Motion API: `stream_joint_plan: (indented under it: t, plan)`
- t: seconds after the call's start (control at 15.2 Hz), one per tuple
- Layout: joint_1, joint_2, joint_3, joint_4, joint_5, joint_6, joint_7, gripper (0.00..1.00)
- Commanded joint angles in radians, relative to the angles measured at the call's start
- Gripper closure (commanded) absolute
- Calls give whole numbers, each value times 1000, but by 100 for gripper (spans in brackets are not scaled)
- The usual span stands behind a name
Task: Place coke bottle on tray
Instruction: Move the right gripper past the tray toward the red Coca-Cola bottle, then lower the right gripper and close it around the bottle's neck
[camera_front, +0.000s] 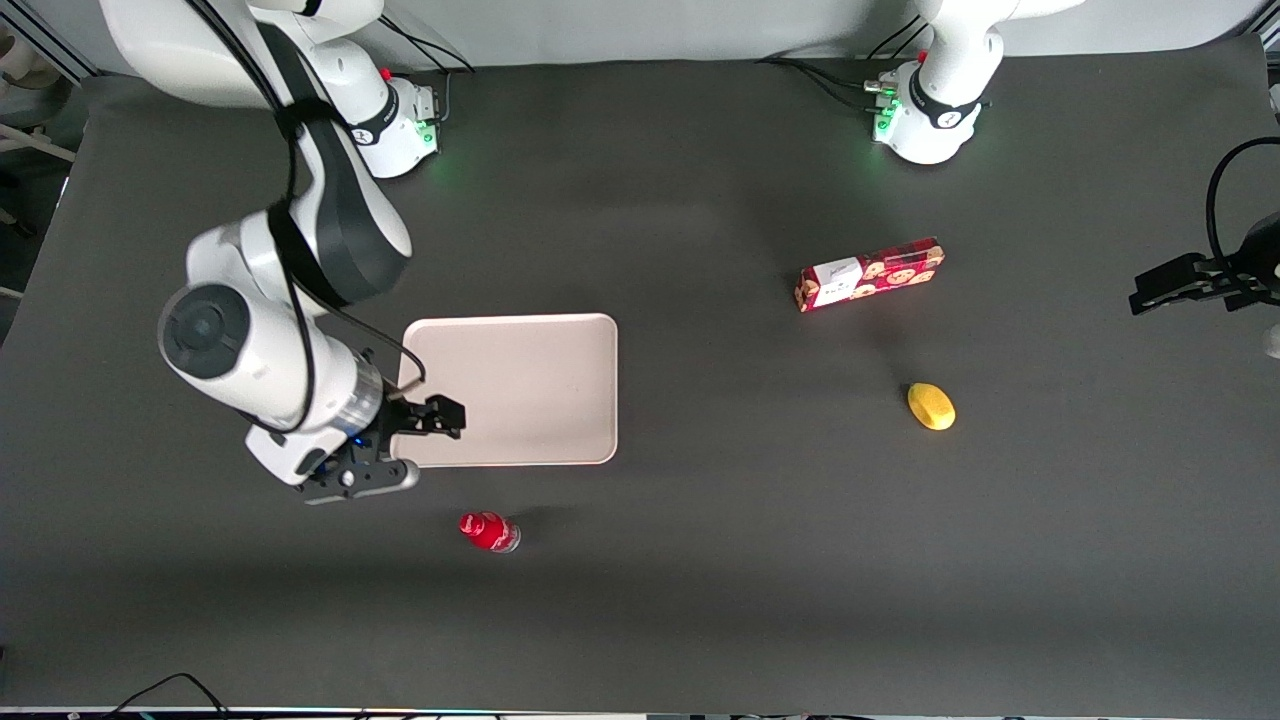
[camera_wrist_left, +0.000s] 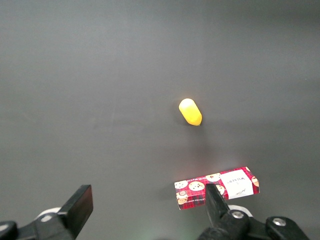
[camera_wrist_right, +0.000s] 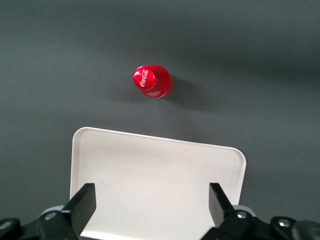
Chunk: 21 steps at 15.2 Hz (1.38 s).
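The coke bottle (camera_front: 489, 531), small and red with a red cap, stands upright on the dark table, a little nearer the front camera than the tray. It also shows in the right wrist view (camera_wrist_right: 152, 81). The tray (camera_front: 530, 385) is a large pale pinkish-white rectangle, and nothing lies on it (camera_wrist_right: 160, 170). My right gripper (camera_front: 432, 420) hangs open and empty above the tray's edge at the working arm's end (camera_wrist_right: 152, 199), short of the bottle and not touching it.
A long red cookie box (camera_front: 870, 273) and a yellow lemon-like object (camera_front: 931, 406) lie toward the parked arm's end of the table. Both also show in the left wrist view, the box (camera_wrist_left: 217, 187) and the yellow object (camera_wrist_left: 190, 111).
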Motion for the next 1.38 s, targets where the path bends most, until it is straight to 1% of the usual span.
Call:
stream_joint_plan:
  t: [0.0, 0.33, 0.79, 1.32]
  plan:
    - [15, 136, -12, 143, 20, -5, 24, 0]
    - [15, 217, -13, 180, 14, 120, 14, 0]
    - [29, 319, -16, 199, 8, 226, 20, 0]
    - [29, 334, -36, 205, 1, 240, 19, 0]
